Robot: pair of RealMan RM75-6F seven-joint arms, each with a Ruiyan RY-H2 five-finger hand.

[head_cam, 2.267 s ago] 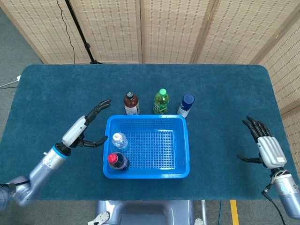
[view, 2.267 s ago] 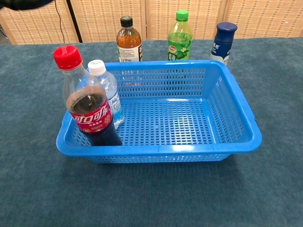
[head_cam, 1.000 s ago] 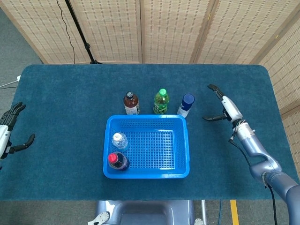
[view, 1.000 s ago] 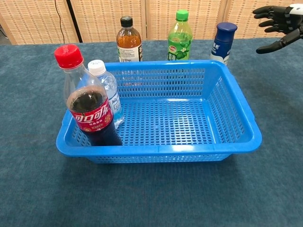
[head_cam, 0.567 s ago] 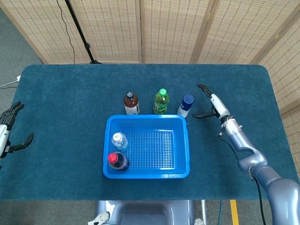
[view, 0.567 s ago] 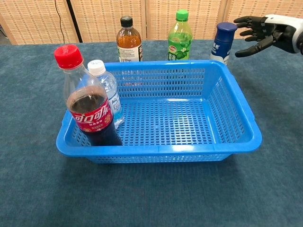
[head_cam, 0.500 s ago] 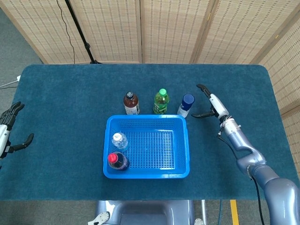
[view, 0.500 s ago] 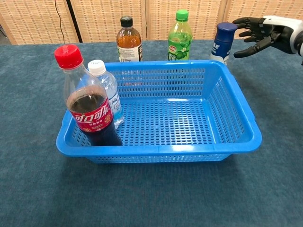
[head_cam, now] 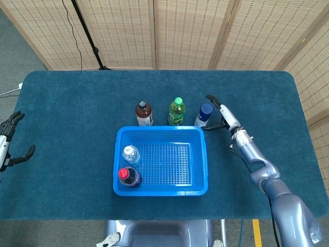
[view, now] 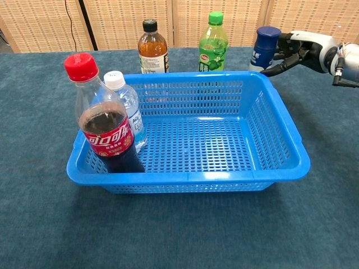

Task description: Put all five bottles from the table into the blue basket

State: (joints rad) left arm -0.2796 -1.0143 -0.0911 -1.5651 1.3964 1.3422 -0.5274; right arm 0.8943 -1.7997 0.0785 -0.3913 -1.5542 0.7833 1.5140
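The blue-carpeted table [head_cam: 77,103] carries the blue basket [head_cam: 198,170], with three bottles [head_cam: 176,111] standing behind it.

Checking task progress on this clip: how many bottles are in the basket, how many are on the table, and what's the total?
In the basket: 2 (cola, water)
On the table: 3 (tea, green, blue)
Total: 5

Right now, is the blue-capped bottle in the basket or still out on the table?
Out. The blue-capped bottle stands upright on the table behind the blue basket, with the right hand beside it.
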